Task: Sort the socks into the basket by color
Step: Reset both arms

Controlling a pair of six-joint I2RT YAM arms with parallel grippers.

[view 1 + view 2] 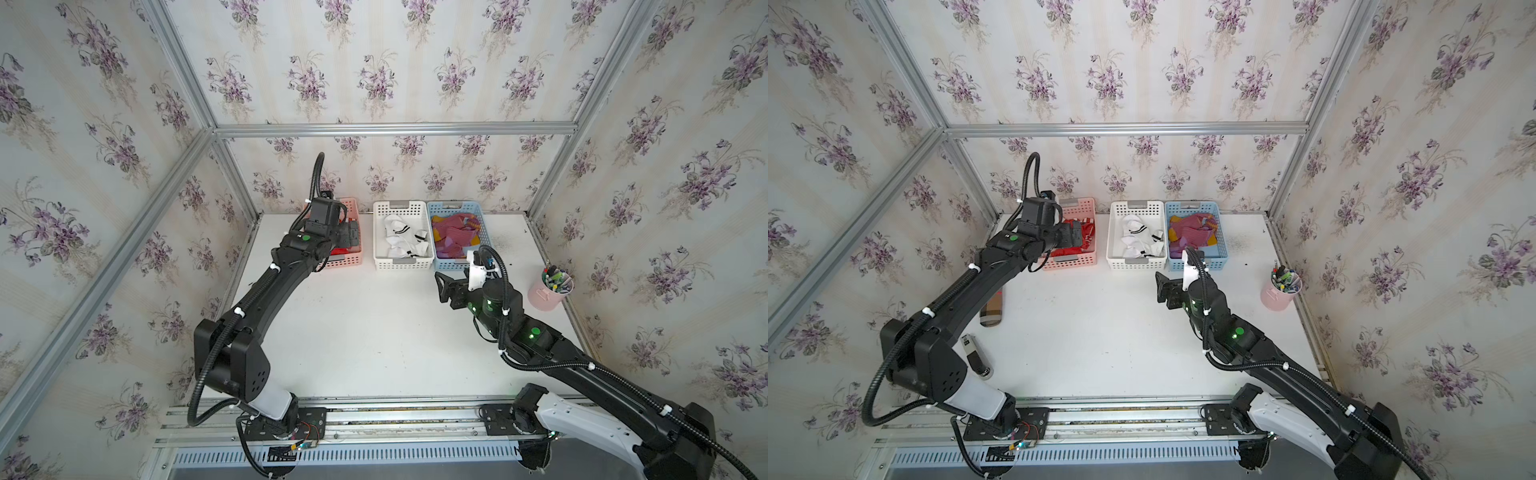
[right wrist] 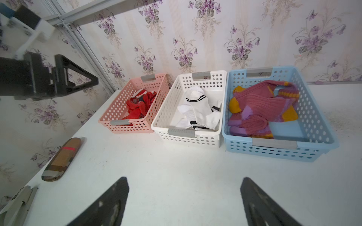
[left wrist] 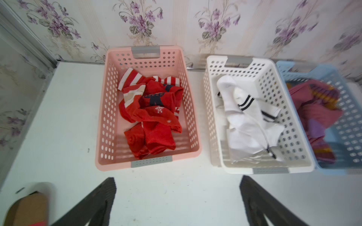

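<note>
Both tools are empty. Our left gripper has its jaws spread wide with nothing between them, and our right gripper is spread just as wide and also holds nothing. The left one hangs raised over the pink basket at the far left of the table. The right one hovers above bare table just near of the blue basket, which stands at the right end of the row. Between these two stands the white basket.

The red socks lie in the pink one, the white socks in the white one, and the maroon socks in the blue one. We see no sock on the open table, so we judge the sorting is finished or nearly so.

What could go wrong from here? The plaid case at the left carries a red stripe, and we could mistake it for a sock. If the left gripper goes down carelessly, a finger may catch the pink rim and drag the basket. The right arm's cable loops close to the blue basket's near rim and might hook it.

Our left arm reaches far forward from the near left. Our right arm is stretched less, with its gripper pointing far and left.
</note>
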